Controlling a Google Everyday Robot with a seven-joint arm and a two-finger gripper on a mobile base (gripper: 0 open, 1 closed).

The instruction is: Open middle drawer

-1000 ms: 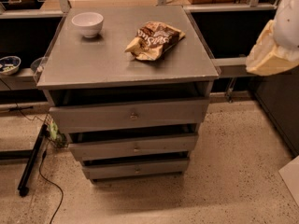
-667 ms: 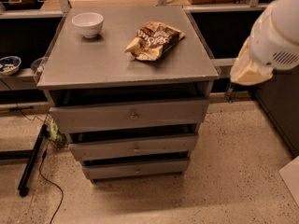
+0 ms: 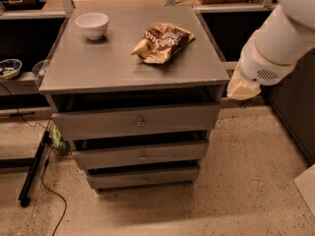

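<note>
Cabinet worktop (image 3: 113, 70): grey, flat.
White bowl (image 3: 92, 24): near rear-left corner of worktop, upright.
Snack bag (image 3: 163, 42): lying flat, right of centre, toward rear-right corner.
Middle drawer (image 3: 113, 156): below front edge of worktop, between top drawer (image 3: 98, 124) and bottom drawer (image 3: 118, 179); round knob (image 3: 143, 156) at centre of front; dark gap above front.
Gripper (image 3: 242, 87): off right edge of worktop, just beyond front-right corner, at white arm (image 3: 275, 43) end; apart from all drawers. Pincer state: cannot tell.
</note>
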